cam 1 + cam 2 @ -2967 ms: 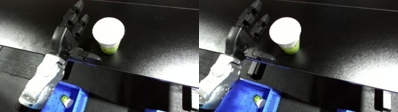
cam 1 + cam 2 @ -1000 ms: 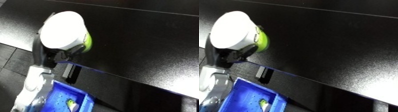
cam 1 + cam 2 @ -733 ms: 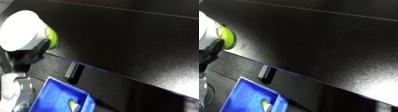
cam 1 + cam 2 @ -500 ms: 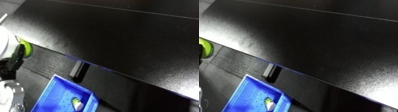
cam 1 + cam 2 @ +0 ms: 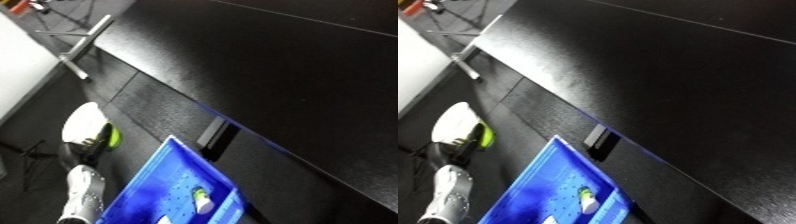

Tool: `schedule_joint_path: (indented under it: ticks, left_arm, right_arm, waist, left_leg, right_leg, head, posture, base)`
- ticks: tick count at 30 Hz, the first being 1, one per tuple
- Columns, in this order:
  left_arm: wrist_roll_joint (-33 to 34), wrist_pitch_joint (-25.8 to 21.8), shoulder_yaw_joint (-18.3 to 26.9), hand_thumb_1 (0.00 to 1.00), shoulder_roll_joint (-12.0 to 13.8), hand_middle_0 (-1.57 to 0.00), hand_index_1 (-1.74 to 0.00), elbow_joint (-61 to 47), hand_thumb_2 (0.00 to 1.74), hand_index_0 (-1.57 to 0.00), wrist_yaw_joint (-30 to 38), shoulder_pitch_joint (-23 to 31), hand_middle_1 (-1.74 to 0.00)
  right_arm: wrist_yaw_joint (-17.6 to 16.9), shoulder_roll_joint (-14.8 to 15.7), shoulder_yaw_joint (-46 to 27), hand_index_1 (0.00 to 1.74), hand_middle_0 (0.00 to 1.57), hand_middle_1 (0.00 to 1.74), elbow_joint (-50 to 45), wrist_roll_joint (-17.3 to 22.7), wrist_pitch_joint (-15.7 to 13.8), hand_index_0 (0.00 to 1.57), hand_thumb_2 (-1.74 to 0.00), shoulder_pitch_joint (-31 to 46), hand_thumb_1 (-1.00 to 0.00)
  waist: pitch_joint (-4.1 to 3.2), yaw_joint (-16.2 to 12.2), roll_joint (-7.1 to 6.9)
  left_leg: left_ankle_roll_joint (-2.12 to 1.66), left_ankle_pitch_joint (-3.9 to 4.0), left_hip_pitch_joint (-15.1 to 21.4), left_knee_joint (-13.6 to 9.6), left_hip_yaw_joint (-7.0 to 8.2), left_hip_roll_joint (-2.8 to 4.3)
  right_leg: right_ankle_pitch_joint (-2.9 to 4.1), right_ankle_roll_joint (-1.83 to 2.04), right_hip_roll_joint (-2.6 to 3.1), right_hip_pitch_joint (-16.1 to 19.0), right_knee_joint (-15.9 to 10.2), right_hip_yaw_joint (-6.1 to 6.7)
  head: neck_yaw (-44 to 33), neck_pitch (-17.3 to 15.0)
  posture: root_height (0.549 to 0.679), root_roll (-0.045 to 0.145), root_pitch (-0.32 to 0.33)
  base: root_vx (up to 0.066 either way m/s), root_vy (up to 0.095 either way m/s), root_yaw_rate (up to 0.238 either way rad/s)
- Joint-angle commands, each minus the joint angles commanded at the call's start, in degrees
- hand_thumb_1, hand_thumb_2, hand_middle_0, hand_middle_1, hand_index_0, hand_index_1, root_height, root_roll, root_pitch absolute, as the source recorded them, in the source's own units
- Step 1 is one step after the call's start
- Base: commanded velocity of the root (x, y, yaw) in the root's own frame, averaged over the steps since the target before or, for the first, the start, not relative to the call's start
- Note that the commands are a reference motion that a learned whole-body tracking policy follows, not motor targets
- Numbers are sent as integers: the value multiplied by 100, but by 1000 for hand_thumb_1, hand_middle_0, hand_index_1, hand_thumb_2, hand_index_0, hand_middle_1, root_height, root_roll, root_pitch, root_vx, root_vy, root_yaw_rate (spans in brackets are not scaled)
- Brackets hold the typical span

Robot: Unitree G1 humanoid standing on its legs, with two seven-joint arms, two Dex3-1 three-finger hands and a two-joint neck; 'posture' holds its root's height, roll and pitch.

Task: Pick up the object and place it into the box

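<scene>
Since a second ago the white and green object (image 5: 89,131) has come off the black bench (image 5: 293,65) and is now hanging down beside it, at the lower left of both views, out past the bench's front edge and over the dark floor. The left hand (image 5: 82,150) is gripping it from below; its dark fingers are wrapping the side of the object, though only a small part of them is showing beneath the white dome. The object is tilting, its white rounded top facing up and to the left, its green band showing along the right side. The white forearm (image 5: 82,197) is running down from the hand to the lower edge.

Just to the right of the hand and object, the blue bin (image 5: 173,192) is sitting below the bench edge, with its near corner pointing up toward a small dark block (image 5: 600,141) fixed on the bench's front. The object is beside the bin, not over it. Inside the bin a small white and green item (image 5: 202,199) is lying near its right wall. A grey metal leg (image 5: 82,45) is standing at the upper left. The right hand is not showing in either view.
</scene>
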Motion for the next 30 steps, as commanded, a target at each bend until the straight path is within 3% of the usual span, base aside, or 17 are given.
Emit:
schedule_joint_path:
  ticks: [6,13,21,26,30]
  left_arm:
    - [-464,630,33,1000,52,-1570,-1740,740,1740,-1570,-580,-79,-1740]
    - [-996,1364,-29,650,-71,-1020,-1131,1420,1131,-1020,-1121,-130,-1131]
    - [-782,2004,-266,250,-85,-393,-435,2174,435,-393,-1447,-272,-435]
    - [-650,2151,-392,0,-123,0,0,2473,0,0,-1694,-262,0]
    - [-618,2170,-450,0,-138,0,0,2588,0,0,-1862,-250,0]
  right_arm:
    - [148,2,-28,0,0,0,147,-176,-75,0,0,14,0]
    - [234,24,29,0,0,0,243,-268,-87,0,0,-52,0]
    - [330,60,131,0,0,0,345,-221,-91,0,0,-113,0]
    - [319,75,164,0,0,0,342,-196,-80,0,0,-136,0]
    - [312,65,165,0,0,0,341,-189,-74,0,0,-153,0]
  waist:
    - [0,-73,-93]
    - [0,-121,-218]
    - [0,-170,-336]
    - [0,-189,-368]
    - [0,-202,-360]
  left_leg:
    - [-16,36,-65,-31,26,50]
    - [-41,79,-70,-123,25,118]
    - [-45,98,-66,-176,31,174]
    - [-51,103,-46,-223,40,190]
    - [-59,105,-31,-251,50,183]
  right_leg:
    - [12,30,40,-39,-47,19]
    - [36,50,97,-19,-146,5]
    - [64,48,139,15,-226,-20]
    - [88,50,157,31,-291,-23]
    - [113,53,161,42,-345,-12]
  head:
    - [-105,-44]
    - [-124,-116]
    - [-37,-255]
    - [29,-271]
    - [109,-264]
  posture:
    - [610,52,3]
    - [612,48,10]
    - [614,43,14]
    - [615,40,17]
    - [616,40,19]
  base:
    - [-13,10,-5]
    - [-4,0,-12]
    - [1,-10,-11]
    - [-6,-3,-23]
    - [-14,8,-19]
